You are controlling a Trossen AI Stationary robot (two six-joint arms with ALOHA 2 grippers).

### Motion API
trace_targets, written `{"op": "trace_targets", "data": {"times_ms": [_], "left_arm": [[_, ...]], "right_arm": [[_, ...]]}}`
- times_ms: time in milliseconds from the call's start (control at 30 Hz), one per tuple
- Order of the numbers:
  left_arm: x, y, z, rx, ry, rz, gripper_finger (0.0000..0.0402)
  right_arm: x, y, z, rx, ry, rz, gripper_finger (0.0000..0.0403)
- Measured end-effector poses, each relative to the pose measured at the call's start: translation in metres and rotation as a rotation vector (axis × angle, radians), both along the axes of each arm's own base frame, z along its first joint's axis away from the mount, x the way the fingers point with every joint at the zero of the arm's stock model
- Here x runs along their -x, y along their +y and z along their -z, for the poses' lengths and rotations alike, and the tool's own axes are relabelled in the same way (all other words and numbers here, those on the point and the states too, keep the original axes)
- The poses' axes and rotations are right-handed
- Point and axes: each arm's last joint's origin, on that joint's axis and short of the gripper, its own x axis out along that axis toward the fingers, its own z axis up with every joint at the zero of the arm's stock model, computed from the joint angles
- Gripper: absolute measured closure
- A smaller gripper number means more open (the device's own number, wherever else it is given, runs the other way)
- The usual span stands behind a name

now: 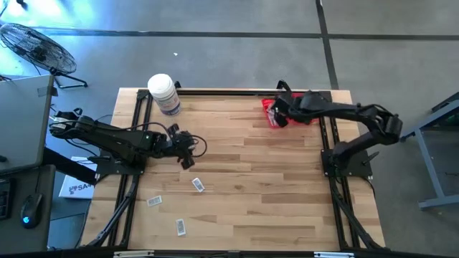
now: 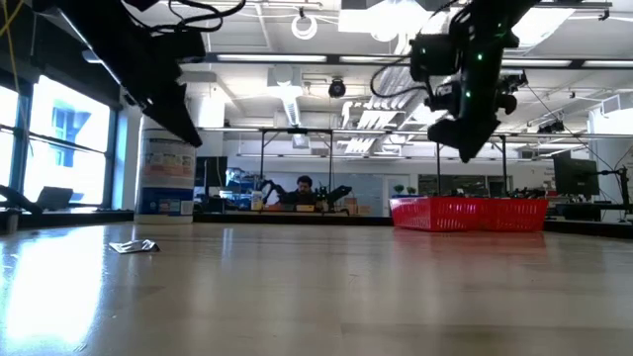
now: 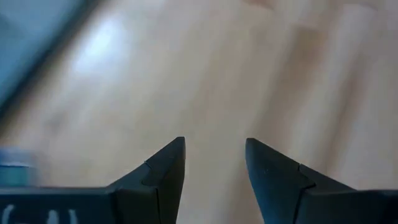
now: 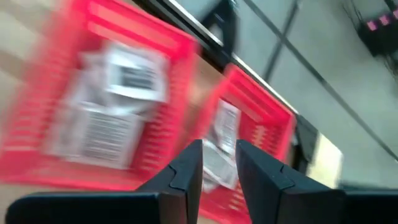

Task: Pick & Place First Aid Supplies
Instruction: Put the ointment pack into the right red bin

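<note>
Three white packets lie flat on the wooden table: one [image 1: 198,185] just below my left gripper, two [image 1: 154,201] [image 1: 181,227] nearer the near edge; one packet [image 2: 134,246] shows in the low view. My left gripper [image 1: 188,156] [image 3: 216,146] hovers open over bare wood, holding nothing. My right gripper [image 1: 275,115] [image 4: 219,146] hangs above two red mesh baskets [image 4: 143,31] [image 4: 264,96] at the far right, fingers a narrow gap apart with nothing between them. Several packets [image 4: 134,74] [image 4: 93,134] [image 4: 227,121] lie inside the baskets.
A large white bottle with a purple label [image 1: 165,93] stands at the far left corner of the table. Black frame rails [image 1: 133,136] run along the table's left and right sides. The red baskets [image 2: 465,213] sit on the far right of the table.
</note>
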Motion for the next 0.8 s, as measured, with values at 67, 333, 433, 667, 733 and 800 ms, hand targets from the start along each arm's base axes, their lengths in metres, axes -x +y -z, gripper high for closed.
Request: {"op": "trace_targets", "data": {"times_ms": [67, 333, 433, 667, 733, 800], "left_arm": [[0.000, -0.003, 0.002, 0.104, 0.014, 0.047, 0.0237], [-0.004, -0.032, 0.036, 0.192, 0.079, 0.247, 0.0237], [-0.015, -0.047, 0.043, 0.218, 0.066, 0.429, 0.0237], [-0.034, -0.061, 0.057, 0.249, 0.029, 0.666, 0.0237], [-0.037, -0.062, 0.061, 0.253, 0.031, 0.681, 0.0237], [-0.038, -0.064, 0.066, 0.273, 0.053, 0.696, 0.0237]], "right_arm": [[-0.007, 0.010, -0.003, 0.016, -0.037, -0.052, 0.0313], [-0.032, 0.038, -0.011, 0.077, -0.152, -0.223, 0.0313], [-0.038, 0.042, -0.013, 0.090, -0.189, -0.269, 0.0315], [-0.043, 0.048, -0.014, 0.075, -0.214, -0.309, 0.0315], [-0.043, 0.049, -0.014, 0.069, -0.217, -0.313, 0.0315], [-0.043, 0.050, -0.014, 0.065, -0.220, -0.316, 0.0316]]}}
